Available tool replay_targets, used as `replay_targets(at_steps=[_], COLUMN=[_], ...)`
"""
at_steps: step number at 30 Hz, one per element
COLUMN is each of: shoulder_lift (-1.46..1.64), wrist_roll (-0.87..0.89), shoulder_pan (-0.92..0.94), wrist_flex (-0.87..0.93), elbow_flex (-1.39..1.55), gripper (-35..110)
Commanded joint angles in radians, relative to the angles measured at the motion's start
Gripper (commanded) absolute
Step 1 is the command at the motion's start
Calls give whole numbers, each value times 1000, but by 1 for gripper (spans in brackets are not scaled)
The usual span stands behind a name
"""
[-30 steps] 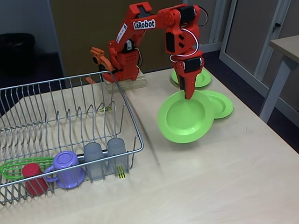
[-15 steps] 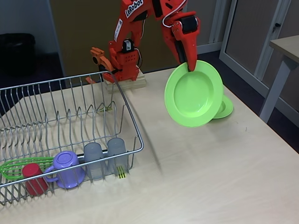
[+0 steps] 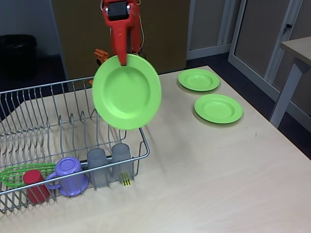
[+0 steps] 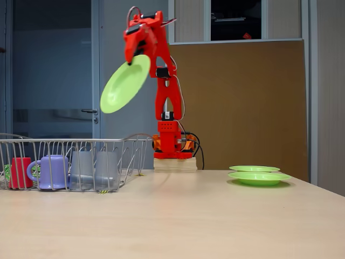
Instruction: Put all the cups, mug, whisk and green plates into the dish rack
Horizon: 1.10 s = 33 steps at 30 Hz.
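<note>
A: Item one, the landmark?

B: Large rectangular silver wire dish rack [image 3: 73, 131], on the pale wood table [image 3: 218, 170]. Everything else is placed from it.

A: Contents of the rack?

B: Along its near wall: small opaque red plastic cup [image 3: 35, 184], squat lilac-purple plastic mug with loop handle [image 3: 69, 174], two translucent grey-blue plastic tumblers [image 3: 109, 162], side by side. The green-looped whisk [image 3: 19, 174] lies at the rack's near left corner, behind the red cup.

A: The tool?

B: Red two-finger tool [image 3: 121, 58], closed on the top rim of one round lime-green plastic plate [image 3: 127, 92]. The plate hangs below the tool, on edge and tilted, well face toward the fixed camera in front.

A: Where is that plate against the rack?

B: In the air, well above the rack's right-hand end; in a fixed view [image 4: 125, 83] it sits high over the top wire, touching nothing.

A: The relation that matters?

B: The plate's lower edge points down at the prong rows; my judgement is the next move is a descent that has to line the disc up with a slot between prongs.

A: Outstanding stock?

B: Two more lime-green plates [image 3: 218, 108] lie flat on the table, well to the right of the rack, near each other but apart.
</note>
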Motion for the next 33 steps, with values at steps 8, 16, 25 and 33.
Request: replay_targets(at_steps=[8,16,25,33], shoulder_lift=[98,107,161,144], wrist_roll=[23,0,3,-25], shoulder_pan=[408,503,528,568], wrist_flex=[8,-37,-120,-181], elbow_flex=[187,314,509,575], gripper=[0,0,0,0])
